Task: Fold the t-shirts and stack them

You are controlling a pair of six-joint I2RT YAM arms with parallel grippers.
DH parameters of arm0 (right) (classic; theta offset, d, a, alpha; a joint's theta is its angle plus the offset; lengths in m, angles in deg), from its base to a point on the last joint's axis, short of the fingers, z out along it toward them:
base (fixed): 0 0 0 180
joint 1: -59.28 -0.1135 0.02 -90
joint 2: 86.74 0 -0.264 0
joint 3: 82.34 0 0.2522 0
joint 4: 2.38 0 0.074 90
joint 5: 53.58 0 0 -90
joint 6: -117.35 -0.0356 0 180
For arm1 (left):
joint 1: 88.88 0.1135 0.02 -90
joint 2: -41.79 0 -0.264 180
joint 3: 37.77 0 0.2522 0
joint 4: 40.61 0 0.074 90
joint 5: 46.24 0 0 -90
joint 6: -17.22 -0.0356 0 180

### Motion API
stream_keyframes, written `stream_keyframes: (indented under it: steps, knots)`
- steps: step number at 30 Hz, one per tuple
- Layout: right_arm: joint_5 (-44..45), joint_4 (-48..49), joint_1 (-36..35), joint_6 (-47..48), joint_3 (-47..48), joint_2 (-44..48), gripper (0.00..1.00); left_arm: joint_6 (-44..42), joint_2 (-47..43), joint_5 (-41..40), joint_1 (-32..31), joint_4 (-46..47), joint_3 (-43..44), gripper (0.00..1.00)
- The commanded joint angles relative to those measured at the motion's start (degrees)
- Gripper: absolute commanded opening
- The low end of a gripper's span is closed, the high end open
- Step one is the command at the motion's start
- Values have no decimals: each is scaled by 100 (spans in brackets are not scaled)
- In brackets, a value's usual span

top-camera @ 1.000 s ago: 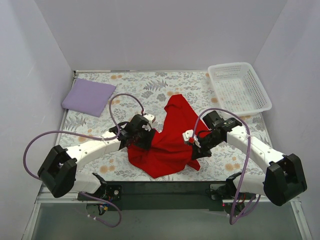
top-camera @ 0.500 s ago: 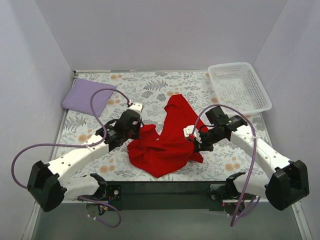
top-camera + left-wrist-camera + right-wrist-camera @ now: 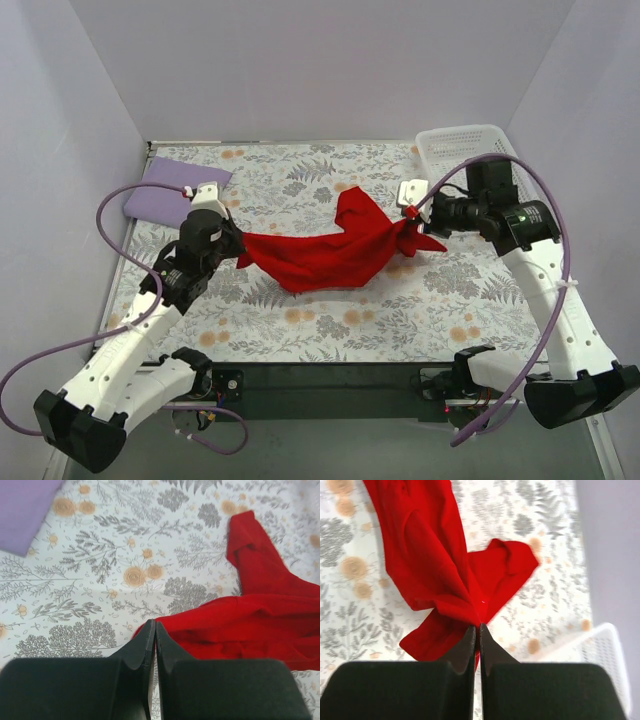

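The red t-shirt (image 3: pixel 325 255) hangs stretched between both grippers above the floral table, sagging in the middle. My left gripper (image 3: pixel 241 253) is shut on its left end; in the left wrist view the black jaws (image 3: pixel 154 626) pinch the red cloth (image 3: pixel 260 625). At the shirt's right end my right gripper (image 3: pixel 408 228) is also shut on it, the cloth (image 3: pixel 435 570) bunching at the fingertips (image 3: pixel 478 628). The pale lilac t-shirt (image 3: pixel 170 192) lies folded at the back left, its corner showing as lilac cloth (image 3: pixel 25 505) in the left wrist view.
A white lattice basket (image 3: pixel 478 172) stands at the back right, just behind the right arm; its rim (image 3: pixel 600 645) shows in the right wrist view. Grey walls close the table on three sides. Purple cables loop off both arms.
The left gripper closed on the shirt's left end. Both arms then swung apart and away from the near edge, lifting the crumpled red shirt and drawing it out into a long band.
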Motion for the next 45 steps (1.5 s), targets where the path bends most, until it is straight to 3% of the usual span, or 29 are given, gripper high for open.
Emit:
stream_keyframes:
  steps: [1, 6, 9, 13, 18, 24, 28, 31, 35, 37, 41, 42, 43, 44, 45]
  knots:
    - [48, 199, 291, -259, 638, 57, 1, 113, -322, -485, 51, 37, 325, 0]
    - [-119, 366, 705, -479, 1025, 83, 1, 69, -516, -776, 77, -104, 273, 0]
    - [-154, 375, 819, -602, 1482, 92, 1, 43, -595, -540, 69, -52, 159, 0]
    - [-277, 427, 925, -996, 2492, -83, 1, -45, -648, 592, 77, 186, -61, 0]
    - [-837, 857, 1197, -1883, 3897, -567, 1, 16, -753, 2780, 68, 369, -201, 0]
    - [-1655, 2156, 1373, -3517, 4260, -1120, 1, 560, -1149, 5520, 77, 914, -263, 0]
    - [-2088, 2957, 1225, -4529, 4006, -1585, 1, 1272, -1351, 6175, 77, 1100, -526, 0]
    - [-1580, 3152, 534, -4514, 3707, -2094, 1, 1913, -1465, 6202, 77, 1083, -816, 0]
    - [0, 3205, -777, -4153, 3820, -3210, 1, 2906, -1693, 5669, 77, 1021, -1509, 0]
    - [1318, 3528, -1348, -4284, 4267, -4164, 1, 3731, -2060, 5081, 68, 855, -1721, 0]
    - [3945, 4641, -2097, -4049, 4892, -5598, 1, 4691, -2746, 3010, 77, 31, -1959, 0]
    - [4707, 4873, -2203, -3943, 4945, -5812, 10, 4788, -2818, 2594, 69, -137, -1925, 0]
    - [4976, 5119, -2343, -3846, 4937, -6145, 24, 5015, -2854, 2260, 77, -313, -1872, 0]
    - [5161, 5278, -2388, -3724, 4928, -6270, 57, 5078, -2863, 1952, 69, -454, -1837, 0]
    - [5302, 5427, -2415, -3661, 4894, -6358, 72, 5140, -2828, 1392, 77, -595, -1802, 0]
